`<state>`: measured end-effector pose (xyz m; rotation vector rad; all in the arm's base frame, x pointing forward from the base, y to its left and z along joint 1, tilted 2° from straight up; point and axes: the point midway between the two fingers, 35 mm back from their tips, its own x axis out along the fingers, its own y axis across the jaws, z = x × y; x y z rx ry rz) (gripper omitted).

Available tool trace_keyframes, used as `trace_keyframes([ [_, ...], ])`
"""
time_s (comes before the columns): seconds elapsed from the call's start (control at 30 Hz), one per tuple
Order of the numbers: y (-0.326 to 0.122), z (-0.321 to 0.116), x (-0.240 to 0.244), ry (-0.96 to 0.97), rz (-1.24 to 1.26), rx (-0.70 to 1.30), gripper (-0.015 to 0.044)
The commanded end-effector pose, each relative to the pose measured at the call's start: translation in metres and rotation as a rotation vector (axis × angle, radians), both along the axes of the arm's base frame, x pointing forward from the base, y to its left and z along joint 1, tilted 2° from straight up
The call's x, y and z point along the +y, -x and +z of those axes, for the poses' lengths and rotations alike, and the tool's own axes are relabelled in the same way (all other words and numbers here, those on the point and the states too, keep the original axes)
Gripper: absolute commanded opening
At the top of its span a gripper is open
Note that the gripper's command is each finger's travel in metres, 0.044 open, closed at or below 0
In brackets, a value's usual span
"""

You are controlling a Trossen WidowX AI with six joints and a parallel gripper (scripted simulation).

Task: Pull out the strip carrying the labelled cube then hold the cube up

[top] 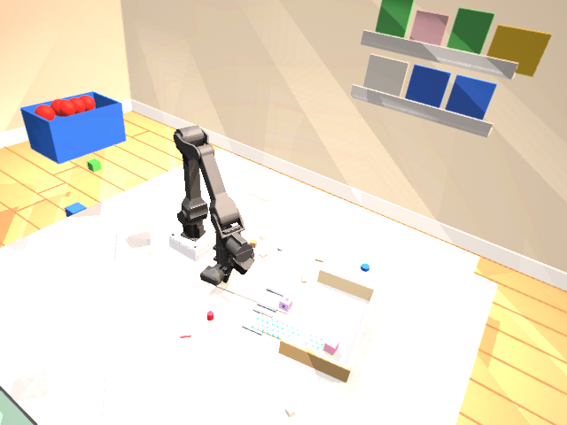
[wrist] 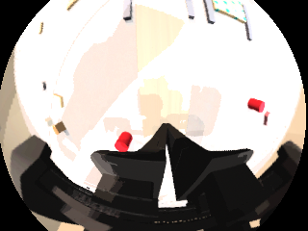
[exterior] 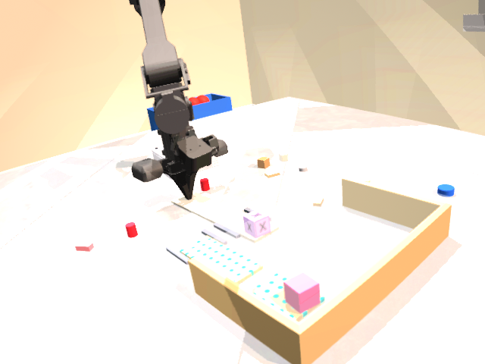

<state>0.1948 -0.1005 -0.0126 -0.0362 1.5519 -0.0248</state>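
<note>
A plain pale strip [exterior: 202, 199] [wrist: 159, 40] runs from under my fingers to the lilac cube marked with X [top: 284, 305] [exterior: 256, 224], which stands upright on its far end, at the tray's open side. My gripper [exterior: 189, 198] [wrist: 166, 126] is shut with nothing between the fingers. Its tips point down at the strip's near end and look to touch its top; exact contact is hard to tell. The turquoise-dotted strip [top: 275, 327] [exterior: 221, 256] is parted by a gap from a second dotted piece [exterior: 273, 287], which carries a plain pink cube [top: 330, 346] [exterior: 302, 293].
The wooden tray [top: 345, 284] [exterior: 376, 274] has walls on three sides. Short grey rails [exterior: 226, 230] [wrist: 127, 10] flank the strips. Red cylinders [exterior: 131, 230] [exterior: 204, 184] lie near the arm. A brown cube [exterior: 263, 162] and a blue disc [top: 365, 266] [exterior: 445, 190] stand farther off.
</note>
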Motion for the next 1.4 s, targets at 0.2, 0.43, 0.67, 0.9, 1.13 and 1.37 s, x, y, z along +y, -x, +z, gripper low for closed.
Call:
trace_keyframes([
  [0.2,0.008,-0.004,0.002,-0.004,0.003,0.026,0.0],
  [0.43,-0.001,0.043,0.001,-0.003,0.003,0.024,0.0],
  [0.67,-0.029,0.044,0.002,-0.004,-0.077,0.019,0.0131],
  [0.9,-0.055,0.046,0.004,-0.005,-0.078,0.016,0.0315],
  [1.13,-0.085,0.049,0.005,-0.005,-0.078,0.014,0.044],
  [1.37,-0.114,0.053,0.006,-0.005,-0.078,0.011,0.044],
])
